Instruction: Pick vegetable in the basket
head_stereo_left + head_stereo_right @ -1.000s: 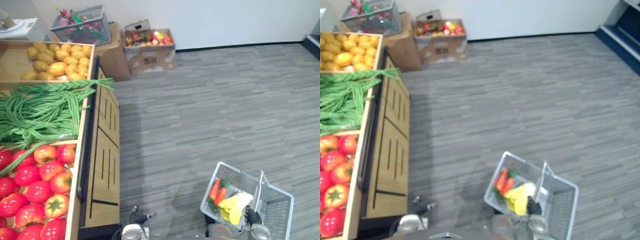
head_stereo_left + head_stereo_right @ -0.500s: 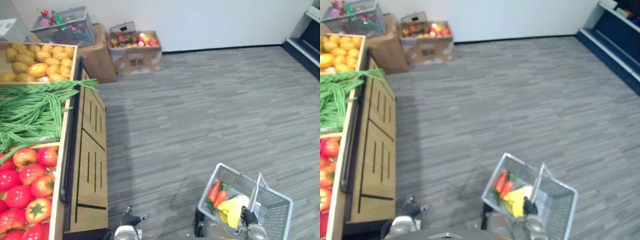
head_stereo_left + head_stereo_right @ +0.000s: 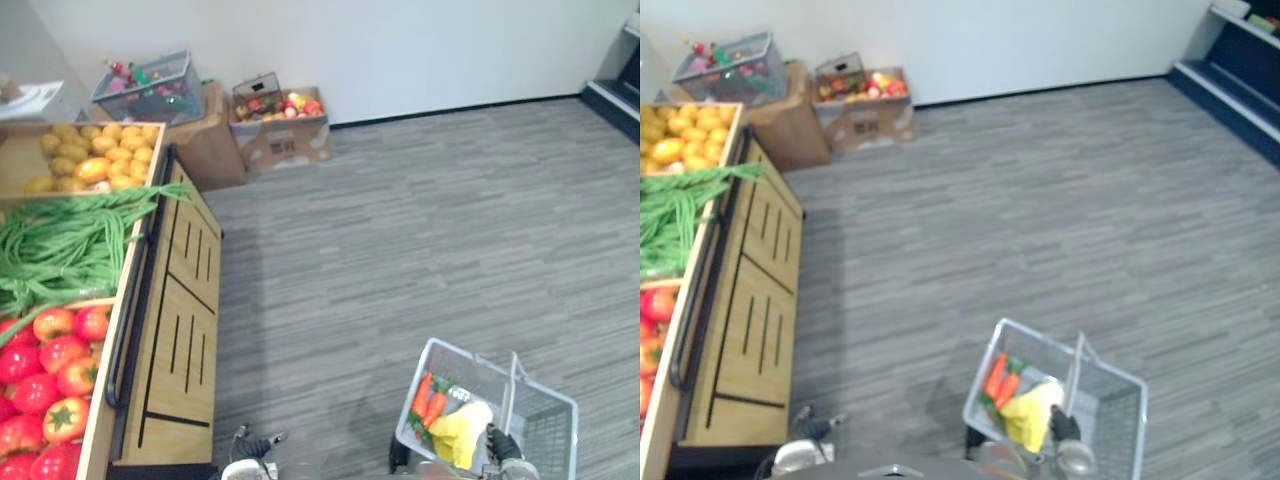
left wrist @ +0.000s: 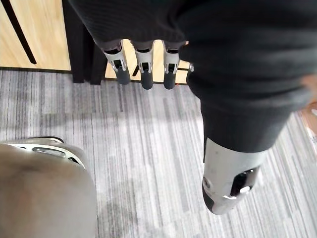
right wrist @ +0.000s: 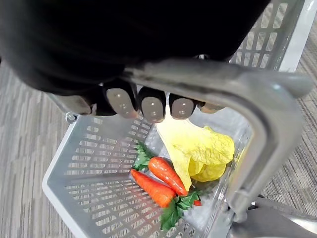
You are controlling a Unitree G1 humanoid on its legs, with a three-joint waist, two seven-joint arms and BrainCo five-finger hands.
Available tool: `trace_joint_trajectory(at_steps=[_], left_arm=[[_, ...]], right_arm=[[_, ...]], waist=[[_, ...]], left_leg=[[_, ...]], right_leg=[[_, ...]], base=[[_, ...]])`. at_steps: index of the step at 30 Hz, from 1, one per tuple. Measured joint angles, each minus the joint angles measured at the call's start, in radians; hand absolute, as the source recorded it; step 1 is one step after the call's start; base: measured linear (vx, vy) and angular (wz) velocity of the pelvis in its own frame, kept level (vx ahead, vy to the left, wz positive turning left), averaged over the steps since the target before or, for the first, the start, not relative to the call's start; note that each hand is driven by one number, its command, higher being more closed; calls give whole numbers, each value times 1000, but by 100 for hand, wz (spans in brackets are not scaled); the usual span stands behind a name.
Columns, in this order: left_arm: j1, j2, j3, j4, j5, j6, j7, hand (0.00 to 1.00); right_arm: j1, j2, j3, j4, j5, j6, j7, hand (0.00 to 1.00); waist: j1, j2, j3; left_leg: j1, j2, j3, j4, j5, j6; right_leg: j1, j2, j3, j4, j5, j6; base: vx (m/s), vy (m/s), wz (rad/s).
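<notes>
A grey wire basket [image 3: 470,352] hangs low at my right side over the floor. My right hand [image 3: 503,445] is shut on its handle [image 5: 237,94], with the fingers [image 5: 148,101] curled round the bar. Inside lie two orange carrots [image 5: 161,181] with green tops and a yellow leafy vegetable [image 5: 198,148]. In the eye views the carrots [image 3: 428,397] rest at the basket's left end, beside the yellow leaves [image 3: 458,432]. My left hand [image 4: 143,69] hangs open and empty near the foot of the wooden stand [image 3: 175,330].
The stand on my left holds red tomatoes [image 3: 45,370], green beans [image 3: 60,245] and yellow potatoes [image 3: 90,160]. A cardboard box of mixed produce [image 3: 280,125] and a second grey basket [image 3: 150,85] stand by the far wall. A dark low shelf [image 3: 620,90] is at far right.
The whole picture has shifted, so the camera has moved and less of the stand shows. My right hand keeps hold of the basket handle and the left hand stays open.
</notes>
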Motion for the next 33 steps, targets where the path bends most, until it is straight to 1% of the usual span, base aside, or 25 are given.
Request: trace_joint_trajectory(at_steps=[2, 4, 5, 6, 7, 8, 9, 10, 11, 12, 13, 15, 19, 22, 24, 27, 33], left_arm=[[-1, -13, 1, 0, 0, 0, -2, 0], [-3, -15, 1, 2, -1, 0, -9, 0], [-4, -17, 0, 11, -1, -1, -9, 0], [-4, -19, -1, 12, -1, -1, -10, 0], [-7, -25, -3, 18, 1, -2, -15, 0], [-10, -29, -3, 20, 1, -2, -22, 0], [-10, -32, -2, 21, 2, -2, -25, 0], [-12, -30, -1, 30, 5, -2, -29, 0], [-12, -30, 1, 32, 5, -2, -30, 0], [-12, -30, 7, 34, 5, -2, -30, 0], [-16, -28, 32, 37, 4, -2, -33, 0], [-16, -20, 37, 48, 4, -1, -43, 0], [-18, -15, 37, 67, -11, -1, -74, 0], [-19, -14, 37, 76, -42, -1, -79, 0], [-20, -14, 36, 78, -46, -1, -81, 0], [-20, -14, 31, 80, -46, -1, -86, 0], [-21, -12, -4, 80, -50, -3, -95, 0]], right_arm=[[16, -7, -27, 2, 3, 10, 0, 100], [24, -7, -43, 3, 5, 18, -1, 100], [25, -5, -43, 3, 5, 18, -1, 100], [25, -3, -43, 3, 5, 18, -1, 100], [23, -3, -43, 3, 4, 18, 0, 100], [21, 0, -43, 3, 3, 18, 0, 100], [20, 2, -43, 3, 2, 18, 0, 100], [22, 5, -46, 3, 0, 17, 0, 100], [22, 16, -45, 2, -1, 14, 1, 100], [22, 20, -46, 3, -1, 12, 2, 100], [21, 38, -53, 2, -1, 9, 4, 100], [24, 46, -54, 2, -1, 2, 15, 100], [28, 44, -56, -7, -1, -10, 23, 100], [26, 40, -54, -9, -1, -11, 24, 100], [25, 38, -55, -9, 1, -10, 24, 100], [26, 37, -60, -6, 7, -9, 24, 100], [26, 41, -85, 3, 18, -4, 25, 100]], waist=[[-4, 10, 1], [-5, 11, 0], [-6, 10, -1], [-8, 11, -1], [-10, 14, -2], [-9, 17, -3], [-10, 23, -2], [-17, 35, -9], [-23, 29, -6], [-22, 29, -5], [-20, 25, -1], [-28, 18, -4], [-30, 19, -4], [-28, 24, -6], [-26, 31, -5], [-27, 35, -6], [-28, 34, -4]], left_leg=[[14, -3, 27, -7, 7, 2], [18, -8, 27, -17, -2, -5], [35, -20, 23, -48, -25, -10], [47, -29, 17, -78, -43, -9], [67, -49, 1, -167, -81, -10], [77, -66, 1, -259, -79, -5], [82, -69, 6, -293, -76, 0], [106, -72, 0, -323, -98, 2], [112, -73, -2, -335, -129, 5], [115, -71, -3, -338, -152, 8], [119, -80, -9, -333, -171, 15], [130, -99, -21, -332, -177, 26], [137, -134, -29, -332, -179, 28], [138, -137, -32, -331, -179, 28], [142, -137, -32, -325, -179, 28], [146, -133, -31, -319, -179, 28], [144, -122, -41, -328, -179, 28]], right_leg=[[15, -6, -5, -6, 11, -2], [41, -12, -6, -29, 28, -5], [50, -16, -7, -39, 37, -15], [52, -19, -7, -42, 40, -15], [56, -22, -8, -46, 44, -15], [61, -19, -17, -53, 49, -9], [65, -13, -23, -54, 53, -3], [77, -6, -36, -57, 56, 2], [80, -5, -47, -62, 58, 6], [81, -5, -51, -62, 60, 8], [87, -17, -58, -62, 65, 16], [103, -35, -63, -62, 65, 16], [114, -71, -78, -62, 65, 17], [116, -74, -86, -62, 64, 19], [117, -72, -87, -60, 64, 25], [122, -65, -87, -61, 64, 25], [115, -53, -86, -63, 67, 31]], base=[[107, 24, 5], [121, 78, 7], [102, 101, 6], [79, 134, 12], [49, 174, 16], [35, 190, 17], [32, 211, 24], [36, 219, 30], [34, 271, 28], [26, 267, 15], [13, 211, 7], [33, 179, 12], [36, 122, 8], [34, 21, 4], [37, -19, -2], [-4, -35, -6], [-62, -44, -2]])
